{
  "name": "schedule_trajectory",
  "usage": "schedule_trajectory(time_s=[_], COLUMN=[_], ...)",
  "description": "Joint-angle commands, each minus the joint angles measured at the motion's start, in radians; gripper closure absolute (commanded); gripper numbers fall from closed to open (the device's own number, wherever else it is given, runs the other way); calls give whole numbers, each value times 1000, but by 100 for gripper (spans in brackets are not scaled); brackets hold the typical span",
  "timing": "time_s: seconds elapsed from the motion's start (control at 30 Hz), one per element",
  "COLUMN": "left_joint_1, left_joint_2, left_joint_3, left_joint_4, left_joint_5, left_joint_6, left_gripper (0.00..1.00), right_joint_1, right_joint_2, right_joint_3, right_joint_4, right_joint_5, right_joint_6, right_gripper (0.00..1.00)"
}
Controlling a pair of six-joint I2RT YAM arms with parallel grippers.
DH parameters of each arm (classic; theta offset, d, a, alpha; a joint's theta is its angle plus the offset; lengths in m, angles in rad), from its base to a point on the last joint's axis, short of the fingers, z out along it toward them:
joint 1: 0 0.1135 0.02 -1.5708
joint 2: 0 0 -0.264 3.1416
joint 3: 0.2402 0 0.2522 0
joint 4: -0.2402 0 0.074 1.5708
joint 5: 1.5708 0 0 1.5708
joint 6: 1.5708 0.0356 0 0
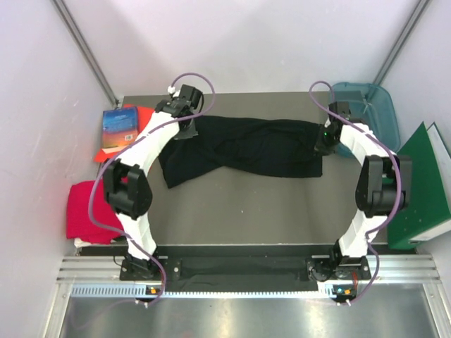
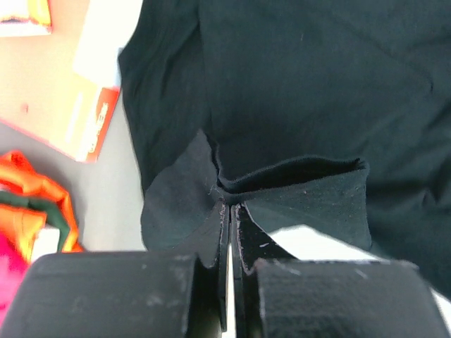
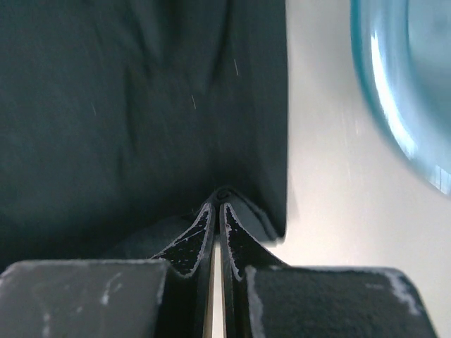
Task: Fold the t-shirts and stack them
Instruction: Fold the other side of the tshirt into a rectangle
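**A:** Which step is this?

**B:** Folding the black t-shirt (image 1: pixel 246 149), I judge. The pink t-shirt (image 1: pixel 88 210) lies already folded, well apart to its left and nearer than it. The left gripper (image 2: pixel 230 206) is at the black shirt's near left corner, its jaws pinched almost together on a pleat of the cloth.

**A:** And the other side?

**B:** The right gripper (image 3: pixel 219 197) is at the shirt's near right corner, its jaws closed the same way on a fold of the edge. A teal tub (image 1: pixel 370 113) stands just right of the shirt.

**A:** So what does the next move need?

**B:** Both corners are held, and the shirt lies stretched crosswise with a twist through its middle. I'd say both arms should lift together and bring the near edge over toward the far edge. They need to keep the tension even so the twist isn't folded in.
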Motion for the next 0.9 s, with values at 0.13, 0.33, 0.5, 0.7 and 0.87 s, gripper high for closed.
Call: schedule_trajectory(time_s=[0.13, 0.33, 0.5, 0.7, 0.87], left_joint_1=[6, 34, 46, 50, 55], left_joint_2=[187, 316, 360, 396, 437], left_joint_3=[317, 485, 493, 497, 564], left_joint_4=[-14, -49, -26, 41, 112], left_joint_5=[-106, -113, -104, -104, -110], left_joint_6=[90, 119, 136, 167, 185], left_gripper=[100, 100, 100, 100, 100], right_joint_1=[-3, -3, -3, -3, -35], right_joint_2=[218, 311, 388, 295, 297], right_joint_3=[258, 349, 419, 358, 364], right_joint_4=[4, -9, -25, 80, 96], right_joint_5=[28, 68, 74, 103, 133], right_joint_6=[-4, 0, 8, 29, 36], right_gripper=[100, 100, 100, 97, 100])
